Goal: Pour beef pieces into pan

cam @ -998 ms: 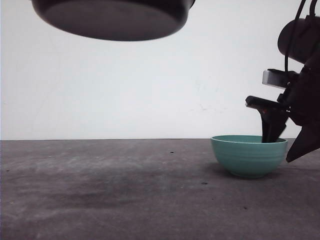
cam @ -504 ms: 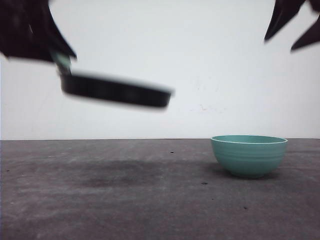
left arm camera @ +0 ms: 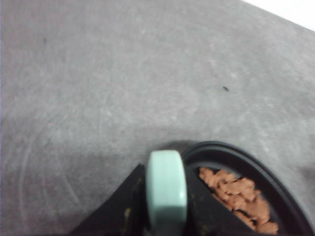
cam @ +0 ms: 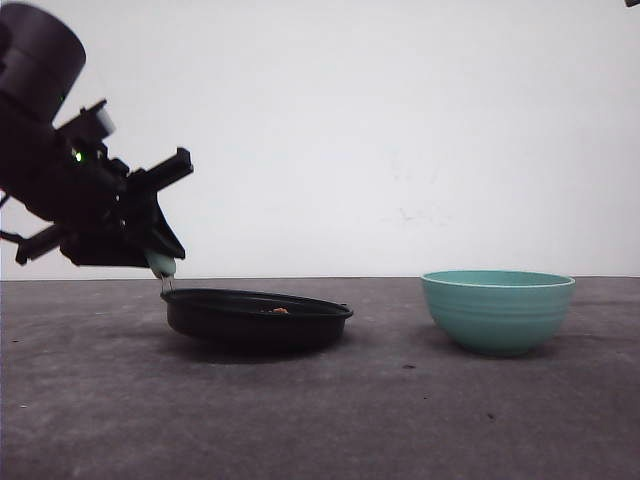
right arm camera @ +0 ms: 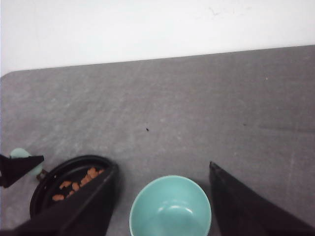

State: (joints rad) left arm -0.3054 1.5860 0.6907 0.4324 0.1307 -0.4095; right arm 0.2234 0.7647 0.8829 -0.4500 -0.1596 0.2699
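Shallow round black pan (cam: pixel 258 317) held tilted just above the grey table (cam: pixel 400 420), reddish-brown beef pieces (left arm camera: pixel 237 198) inside; left gripper (cam: pixel 150 262) clamped on its mint-green handle (left arm camera: pixel 166 189), right gripper (right arm camera: pixel 162 196), jaws apart, above the empty teal ribbed bowl (right arm camera: pixel 171 207).

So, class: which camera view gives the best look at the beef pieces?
The left wrist view: the beef pieces lie close and large inside the pan. The right wrist view shows them small and scattered, from above. The front view shows just an orange speck over the rim.
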